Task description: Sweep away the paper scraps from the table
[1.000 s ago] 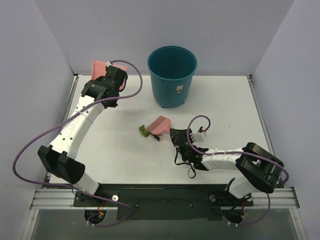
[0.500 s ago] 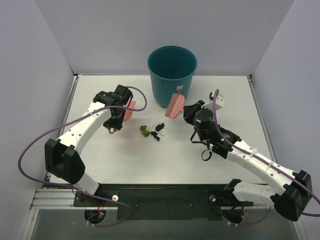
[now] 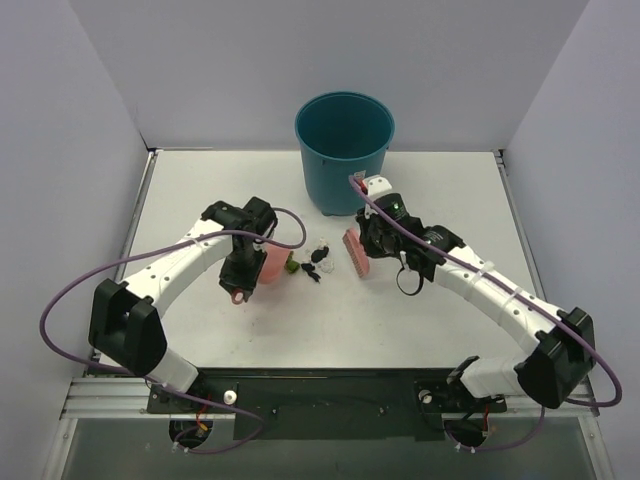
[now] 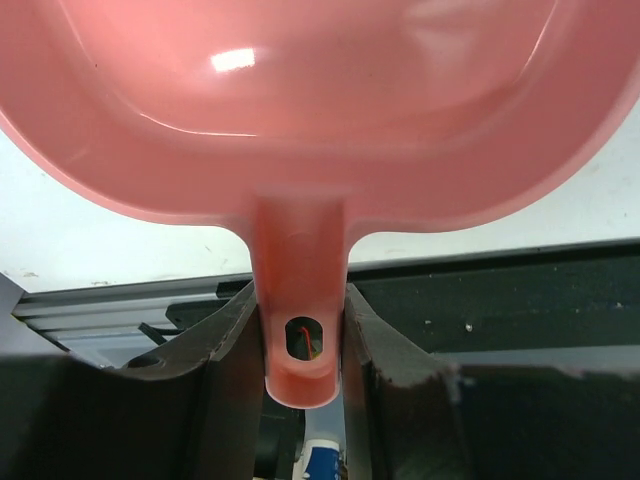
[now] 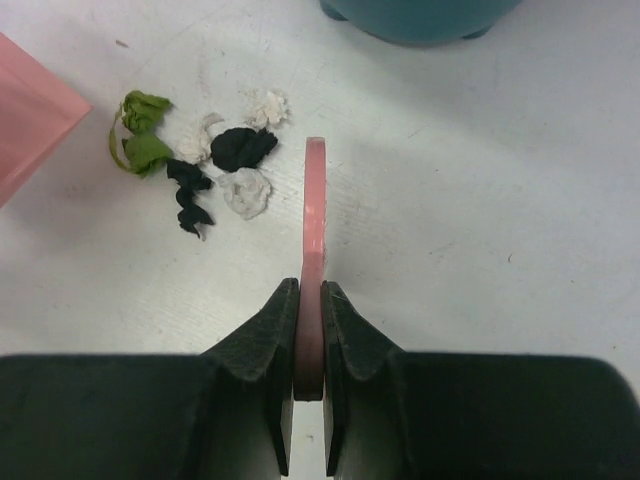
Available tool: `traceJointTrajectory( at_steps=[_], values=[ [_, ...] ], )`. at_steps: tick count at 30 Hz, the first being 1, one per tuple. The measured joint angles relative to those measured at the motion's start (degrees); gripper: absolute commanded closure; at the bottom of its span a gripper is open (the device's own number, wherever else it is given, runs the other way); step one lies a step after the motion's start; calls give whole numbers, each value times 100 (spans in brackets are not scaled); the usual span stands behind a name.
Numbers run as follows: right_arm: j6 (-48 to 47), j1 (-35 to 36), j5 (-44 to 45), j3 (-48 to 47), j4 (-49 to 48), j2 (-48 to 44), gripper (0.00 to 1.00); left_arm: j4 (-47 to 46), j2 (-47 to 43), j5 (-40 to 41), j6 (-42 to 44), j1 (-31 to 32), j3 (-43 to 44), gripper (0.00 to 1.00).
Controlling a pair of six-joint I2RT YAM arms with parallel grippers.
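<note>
The paper scraps (image 3: 313, 262), black, green and white, lie in a small cluster mid-table; they also show in the right wrist view (image 5: 205, 170). My left gripper (image 3: 240, 272) is shut on the pink dustpan's handle (image 4: 300, 330), the pan (image 3: 272, 265) held above the table just left of the scraps, its edge (image 5: 30, 115) near the green bit. My right gripper (image 3: 370, 232) is shut on the pink brush (image 5: 314, 240), which is held in the air just right of the scraps (image 3: 355, 252).
A teal bin (image 3: 343, 150) stands at the back centre of the table, just behind the right gripper. Grey walls enclose the left, back and right sides.
The left arm carried the dustpan from the back left corner down to the scraps' left side. The right arm swung the brush up by the bin, then down to the scraps' right side.
</note>
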State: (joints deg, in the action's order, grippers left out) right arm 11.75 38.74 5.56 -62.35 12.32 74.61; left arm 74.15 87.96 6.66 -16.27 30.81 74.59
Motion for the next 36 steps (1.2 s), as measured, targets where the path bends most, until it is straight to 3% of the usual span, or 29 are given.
traceJointTrajectory(
  at_steps=[13, 26, 36],
  values=[
    [-1163, -162, -529, -1270, 483, 1270, 100, 201, -92, -507, -133, 413, -415, 100],
    [-1659, -190, -820, -2330, 833, 2319, 100, 72, 920, -883, -120, 966, -481, 100],
    [-1786, -201, -940, -3027, 1071, 2964, 100, -81, 1414, -898, 28, 997, -361, 100]
  ],
)
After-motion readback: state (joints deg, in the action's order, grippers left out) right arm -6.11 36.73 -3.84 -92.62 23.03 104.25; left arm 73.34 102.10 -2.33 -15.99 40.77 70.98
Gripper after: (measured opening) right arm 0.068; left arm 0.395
